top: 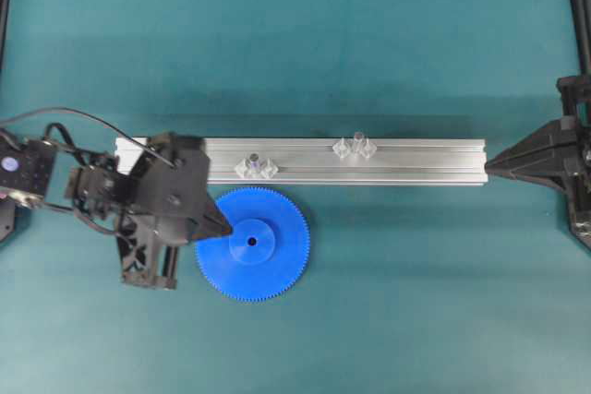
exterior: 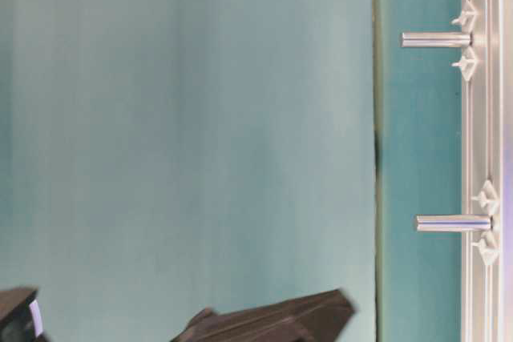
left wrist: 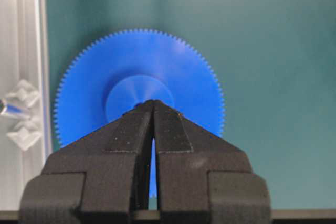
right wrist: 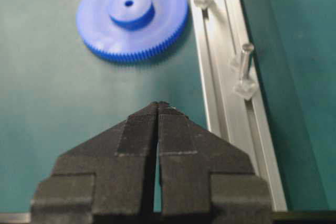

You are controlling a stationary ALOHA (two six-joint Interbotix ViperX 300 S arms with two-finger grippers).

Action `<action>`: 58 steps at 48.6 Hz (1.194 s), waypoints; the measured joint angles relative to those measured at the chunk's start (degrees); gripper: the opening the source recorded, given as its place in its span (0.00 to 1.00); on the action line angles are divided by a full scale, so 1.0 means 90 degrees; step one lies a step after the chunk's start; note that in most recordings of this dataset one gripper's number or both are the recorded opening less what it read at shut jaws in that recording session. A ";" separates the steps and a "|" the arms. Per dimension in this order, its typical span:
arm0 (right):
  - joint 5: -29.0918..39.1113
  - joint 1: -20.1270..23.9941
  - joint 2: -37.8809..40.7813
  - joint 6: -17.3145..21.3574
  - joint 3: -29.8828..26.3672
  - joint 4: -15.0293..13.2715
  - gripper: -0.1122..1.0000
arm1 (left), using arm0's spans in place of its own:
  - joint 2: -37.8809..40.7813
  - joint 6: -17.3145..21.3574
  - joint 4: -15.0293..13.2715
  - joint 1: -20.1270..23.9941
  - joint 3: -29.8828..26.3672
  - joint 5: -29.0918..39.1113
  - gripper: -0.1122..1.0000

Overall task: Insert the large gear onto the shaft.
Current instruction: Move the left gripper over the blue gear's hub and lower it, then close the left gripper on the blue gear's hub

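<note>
Gear: the blue gear [top: 254,244] lies flat on the teal mat [top: 369,320], just in front of the rail, hub and centre hole facing up. Nothing grips it.
Shaft: two thin metal pins stand upright on clear winged mounts along the rail. The left shaft [top: 253,161] is the one nearest the gear, just beyond its far rim; the right shaft [top: 356,140] stands further along. Both are bare.
Rail: the aluminium rail [top: 416,161] runs across the middle of the mat, side to side in the overhead view.
Left gripper: the left gripper [top: 226,227] sits over the left part of the gear, tip pointing at the hub. In the wrist view its fingers [left wrist: 136,129] are pressed together, tips in line with the hub, with nothing between them. Whether the tips touch the gear I cannot tell.
Right gripper: the right gripper [top: 489,169] hangs at the right end of the rail, well apart from the gear. Its fingers [right wrist: 139,129] are pressed together too, holding nothing.
Table-level view: the two pins [exterior: 453,223] show clearly on the rail, and a dark piece of an arm [exterior: 272,322] juts in at the bottom edge.
</note>
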 measured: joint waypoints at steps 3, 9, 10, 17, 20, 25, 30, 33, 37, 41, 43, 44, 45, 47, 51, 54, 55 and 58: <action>0.0078 0.0000 0.0000 0.0000 0.0000 0.0000 0.11 | 0.0068 0.0000 0.0000 -0.0039 -0.0078 0.0020 0.09; 0.0205 0.0000 0.0000 0.0010 0.0000 -0.0020 0.11 | 0.0215 0.0000 0.0010 -0.0068 -0.0156 0.0059 0.09; 0.0215 0.0000 0.0010 0.0000 0.0000 -0.0020 0.11 | 0.0244 0.0000 0.0010 -0.0068 -0.0176 0.0068 0.09; 0.0273 0.0000 0.0000 0.0000 0.0000 -0.0020 0.11 | 0.0420 0.0000 0.0010 -0.0068 -0.0283 0.0098 0.13; 0.0273 0.0000 0.0000 0.0000 0.0000 -0.0020 0.11 | 0.0508 0.0010 0.0010 -0.0078 -0.0332 0.0127 0.21; 0.0273 0.0000 0.0000 0.0000 0.0000 -0.0020 0.11 | 0.0645 -0.0029 0.0000 -0.0078 -0.0391 0.0303 0.46; 0.0283 0.0000 0.0010 0.0010 0.0000 -0.0020 0.11 | 0.0762 -0.0039 0.0010 -0.0078 -0.0469 0.0449 0.74; 0.0283 0.0000 0.0000 0.0010 0.0000 0.0000 0.11 | 0.0859 0.0029 0.0010 -0.0078 -0.0498 0.0469 0.87; 0.0283 0.0000 0.0000 0.0010 0.0000 -0.0020 0.11 | 0.1025 0.0088 0.0010 -0.0098 -0.0518 0.0518 0.94; 0.0273 0.0000 0.0000 0.0010 0.0000 -0.0020 0.11 | 0.1230 0.0156 0.0010 -0.0098 -0.0547 0.0547 0.94; 0.0273 0.0000 0.0000 0.0010 0.0000 -0.0020 0.11 | 0.1318 0.0156 0.0010 -0.0107 -0.0566 0.0557 0.94; 0.0273 0.0000 0.0000 0.0010 0.0000 -0.0020 0.11 | 0.1357 0.0146 0.0010 -0.0107 -0.0586 0.0566 0.94; 0.0273 0.0000 0.0010 0.0000 0.0000 -0.0020 0.11 | 0.1396 0.0156 0.0010 -0.0117 -0.0596 0.0566 0.94; 0.0283 0.0000 0.0010 0.0010 0.0000 -0.0020 0.11 | 0.1494 0.0195 0.0010 -0.0117 -0.0635 0.0576 0.94; 0.0273 0.0000 0.0010 0.0010 0.0000 -0.0020 0.11 | 0.1699 0.0166 0.0020 -0.0117 -0.0703 0.0586 0.94; 0.0273 0.0000 0.0000 0.0010 0.0000 -0.0020 0.11 | 0.1885 0.0195 0.0020 -0.0117 -0.0781 0.0596 0.94; 0.0273 0.0000 0.0000 0.0010 0.0000 -0.0020 0.11 | 0.1934 0.0195 0.0029 -0.0117 -0.0820 0.0615 0.94; 0.0264 0.0000 0.0000 0.0010 0.0000 -0.0020 0.11 | 0.2109 0.0205 0.0039 -0.0117 -0.0908 0.0693 0.94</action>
